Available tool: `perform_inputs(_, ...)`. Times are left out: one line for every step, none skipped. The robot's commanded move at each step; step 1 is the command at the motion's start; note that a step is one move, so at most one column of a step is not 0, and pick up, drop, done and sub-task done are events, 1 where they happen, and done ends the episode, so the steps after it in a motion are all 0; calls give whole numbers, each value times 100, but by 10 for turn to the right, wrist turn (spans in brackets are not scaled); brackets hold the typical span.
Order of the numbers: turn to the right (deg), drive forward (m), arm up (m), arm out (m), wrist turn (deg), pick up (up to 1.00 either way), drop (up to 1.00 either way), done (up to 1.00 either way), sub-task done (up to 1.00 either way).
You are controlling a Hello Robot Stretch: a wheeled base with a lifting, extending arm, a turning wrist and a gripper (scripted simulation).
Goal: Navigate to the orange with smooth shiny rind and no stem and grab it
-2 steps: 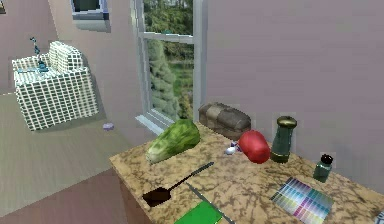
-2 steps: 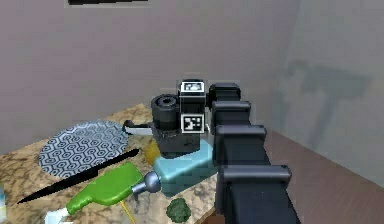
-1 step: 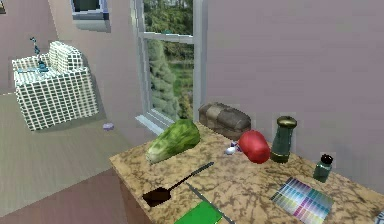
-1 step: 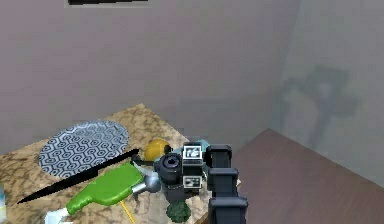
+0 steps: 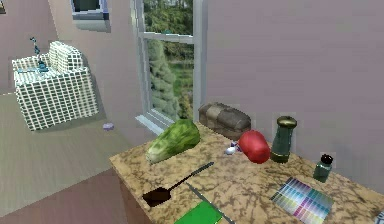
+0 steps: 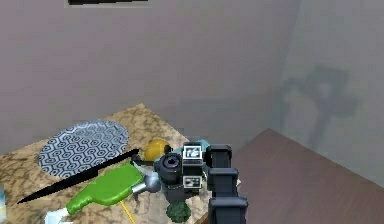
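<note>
In the arm side view a small round orange-yellow thing [image 6: 155, 152], likely the orange, lies on the speckled stone counter [image 6: 140, 125] near its far corner. The dark arm rises from the bottom edge, and my gripper [image 6: 165, 173] sits right by that round thing, left of the two white marked squares. With the round thing on the counter at the gripper's far end, I cannot tell whether the gripper holds anything.
Beside the gripper lie a green bottle-like thing [image 6: 105, 190], a long black utensil [image 6: 80, 172] and a grey patterned plate [image 6: 85, 148]. In the forward view the counter [image 5: 240, 185] carries a lettuce [image 5: 173, 140], bread loaf [image 5: 224, 120], red thing [image 5: 254, 146], green vase [image 5: 284, 138] and spatula [image 5: 175, 188]. A window [image 5: 168, 55] is behind.
</note>
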Motion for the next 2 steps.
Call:
perform_inputs(0,0,10,0,0,0,0,0,0)
perform_inputs(0,0,0,0,0,0,0,100,0)
